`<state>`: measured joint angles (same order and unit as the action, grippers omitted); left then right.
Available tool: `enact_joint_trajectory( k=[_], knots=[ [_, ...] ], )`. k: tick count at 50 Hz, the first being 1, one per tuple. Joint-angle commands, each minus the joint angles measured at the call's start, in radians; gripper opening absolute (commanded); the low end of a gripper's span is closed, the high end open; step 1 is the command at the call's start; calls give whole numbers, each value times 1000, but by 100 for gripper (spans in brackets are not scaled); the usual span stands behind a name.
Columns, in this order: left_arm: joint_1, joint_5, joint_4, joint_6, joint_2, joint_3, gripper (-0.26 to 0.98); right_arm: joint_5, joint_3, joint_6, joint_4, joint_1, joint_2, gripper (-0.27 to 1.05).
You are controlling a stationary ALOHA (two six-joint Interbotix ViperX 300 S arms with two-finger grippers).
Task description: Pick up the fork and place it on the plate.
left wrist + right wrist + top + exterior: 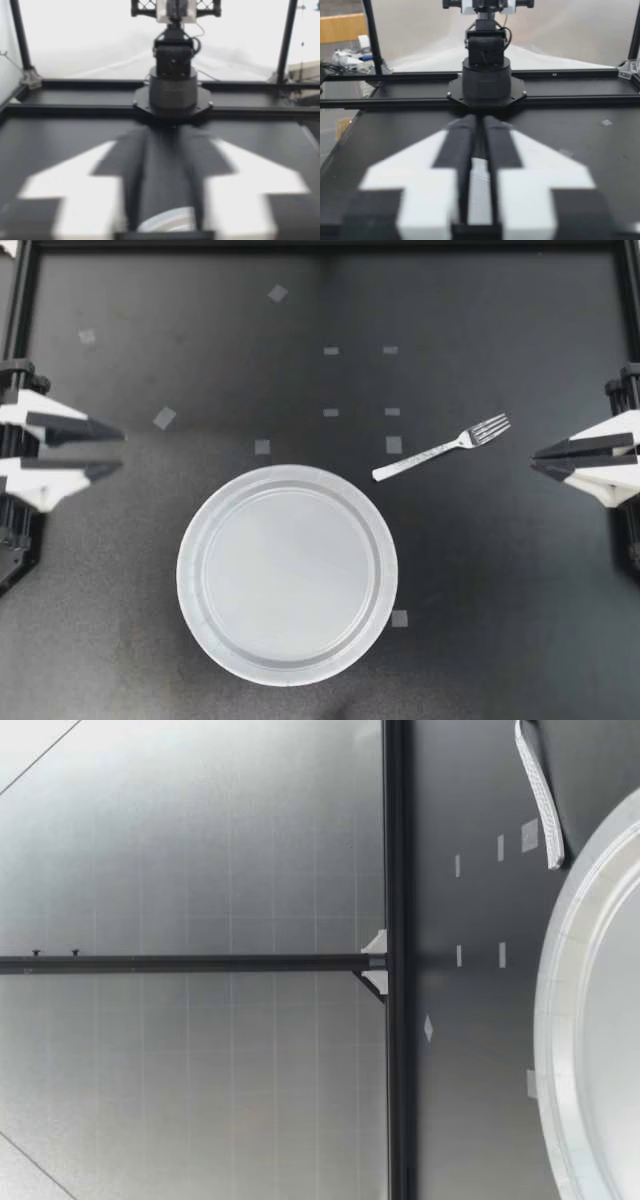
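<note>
Your right gripper (535, 459) slightly open, empty; fork (440, 448) lies flat ahead of it, tines nearest, likely easiest reach. Your left gripper (120, 450) slightly open, empty. Plate (190, 540) beyond fork, between both grippers.

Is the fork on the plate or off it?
Off. The fork lies flat on the table, beside the plate and apart from its rim; the plate is empty.

The fork (441, 449) is bright, glossy metal with a rough-patterned handle. The plate (190, 570) looks smooth and matt white, either paper or plastic. The surface (500, 590) is matt black and faintly scuffed.
</note>
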<state>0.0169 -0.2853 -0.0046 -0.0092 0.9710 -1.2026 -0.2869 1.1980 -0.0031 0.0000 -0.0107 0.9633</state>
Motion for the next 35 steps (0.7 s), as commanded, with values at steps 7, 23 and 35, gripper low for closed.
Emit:
enact_joint_trajectory(
  k=[7,23,35],
  knots=[
    [3,14,-54,-34,37,0,-3,-3,-3,17,18,-25,49,-2],
    [3,344,-115,-74,-98,140,-3,675,-330,2,14,-311,-41,-1],
    [3,146,-117,-97,-129,87,-3,931,-489,-196,-21,-341,-371,29]
  ],
)
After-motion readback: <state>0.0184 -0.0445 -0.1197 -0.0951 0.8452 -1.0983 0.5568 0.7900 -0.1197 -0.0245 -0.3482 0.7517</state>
